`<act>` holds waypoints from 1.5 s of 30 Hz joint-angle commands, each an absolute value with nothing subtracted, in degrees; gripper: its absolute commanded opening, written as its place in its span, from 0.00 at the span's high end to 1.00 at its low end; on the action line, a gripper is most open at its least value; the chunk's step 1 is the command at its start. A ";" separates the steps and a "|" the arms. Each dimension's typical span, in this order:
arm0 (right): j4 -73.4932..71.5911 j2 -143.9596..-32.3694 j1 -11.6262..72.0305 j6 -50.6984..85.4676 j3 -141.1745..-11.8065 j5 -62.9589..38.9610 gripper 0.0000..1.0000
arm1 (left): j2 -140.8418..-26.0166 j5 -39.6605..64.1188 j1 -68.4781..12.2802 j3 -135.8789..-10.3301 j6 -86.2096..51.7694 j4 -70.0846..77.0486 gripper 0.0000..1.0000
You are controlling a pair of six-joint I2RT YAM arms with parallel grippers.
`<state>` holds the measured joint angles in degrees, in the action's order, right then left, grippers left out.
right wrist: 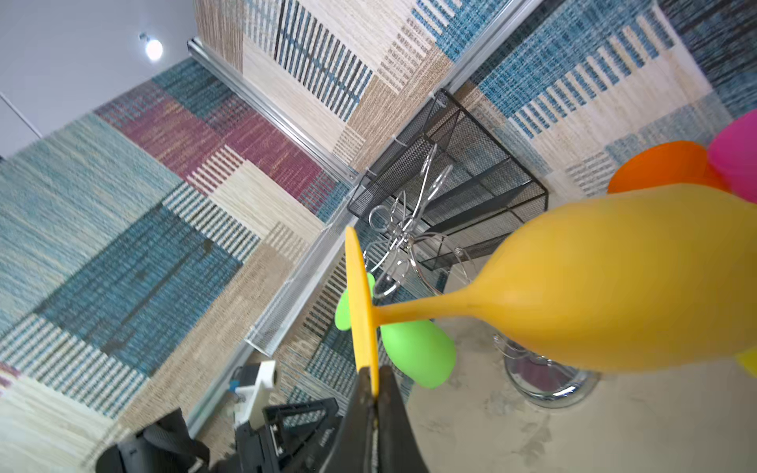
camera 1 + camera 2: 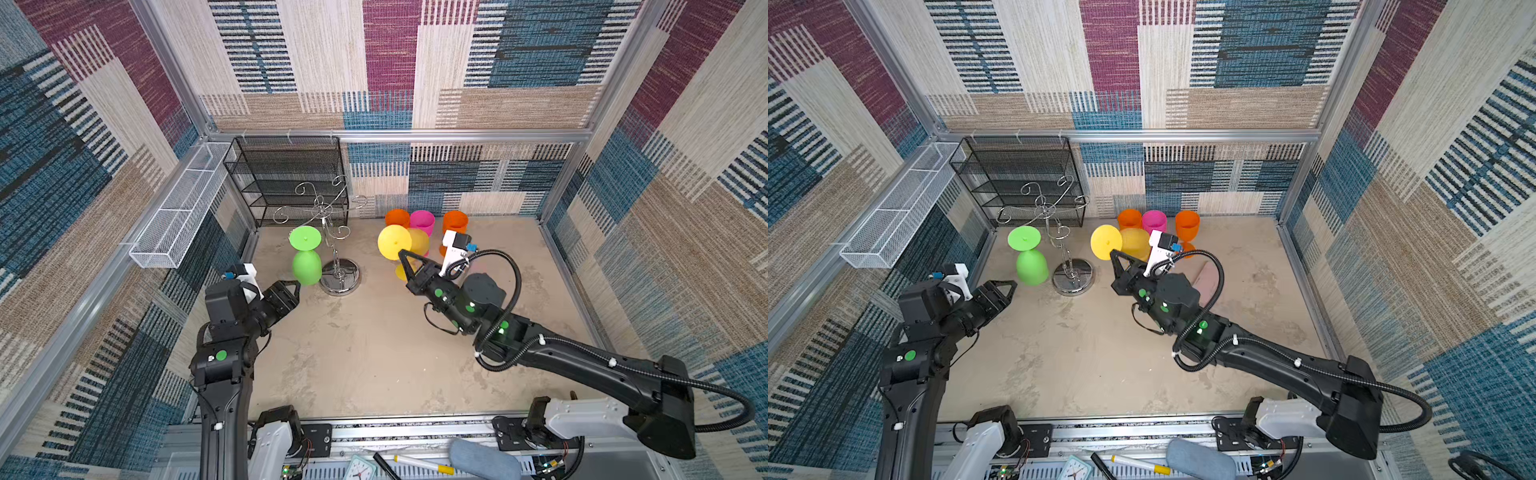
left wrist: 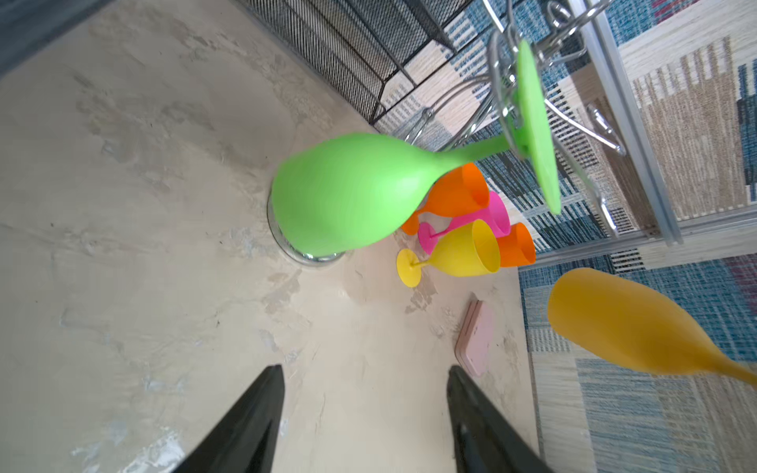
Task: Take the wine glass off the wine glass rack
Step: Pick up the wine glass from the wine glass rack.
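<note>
Green wine glass (image 2: 306,268) hangs bowl-down on the wine glass rack (image 2: 341,283), just ahead of your left fingers (image 3: 245,426), which are spread and empty. Your right fingers (image 1: 391,413) pinch the foot of a yellow wine glass (image 1: 614,278), clear of the rack. The green one is yet to come off. The left wrist view shows its foot hooked in the wire.

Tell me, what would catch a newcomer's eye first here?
A bright green wine glass hangs upside down on the chrome rack, left of centre. To its right, the right arm's jaws are shut on the foot of a yellow glass.
</note>
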<state>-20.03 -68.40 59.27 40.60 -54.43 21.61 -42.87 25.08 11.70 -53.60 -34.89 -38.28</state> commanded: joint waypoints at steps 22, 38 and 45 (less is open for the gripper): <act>-42.70 -80.18 77.64 -22.31 -34.26 41.20 1.00 | -37.57 45.92 6.97 -33.36 -67.25 -25.37 0.39; -46.66 -94.51 81.47 -36.44 -39.78 43.60 1.00 | -42.66 43.30 -0.68 -29.25 -81.08 -13.69 0.47; -47.94 -97.10 81.47 -38.49 -41.26 43.73 1.00 | -44.64 41.33 -4.73 -28.94 -81.10 -13.62 0.50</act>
